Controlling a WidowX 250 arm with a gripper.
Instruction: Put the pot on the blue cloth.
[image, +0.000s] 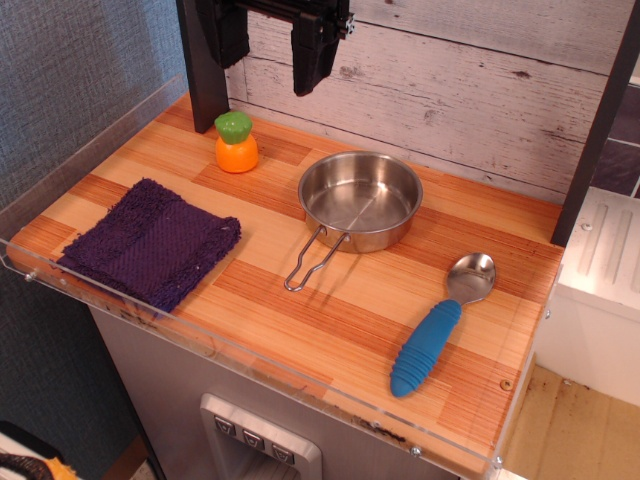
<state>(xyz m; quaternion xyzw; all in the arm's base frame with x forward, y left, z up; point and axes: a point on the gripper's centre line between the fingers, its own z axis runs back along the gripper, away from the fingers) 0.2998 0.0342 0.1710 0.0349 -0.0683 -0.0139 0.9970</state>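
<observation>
The pot (360, 198), a shallow shiny steel pan, sits near the middle of the wooden table, its wire loop handle (312, 261) pointing toward the front left. The blue cloth (152, 241), a folded dark purple-blue knitted square, lies flat at the left side, well apart from the pot. My gripper (305, 50) hangs high at the back, above and behind the pot's left rim. Its black fingers point down and hold nothing; they stand wide apart.
An orange toy fruit with a green top (236, 142) stands at the back between cloth and pot. A blue-handled metal spoon (440, 325) lies at the front right. A clear plastic rim (250, 355) edges the table. A dark post (598, 130) rises at the right.
</observation>
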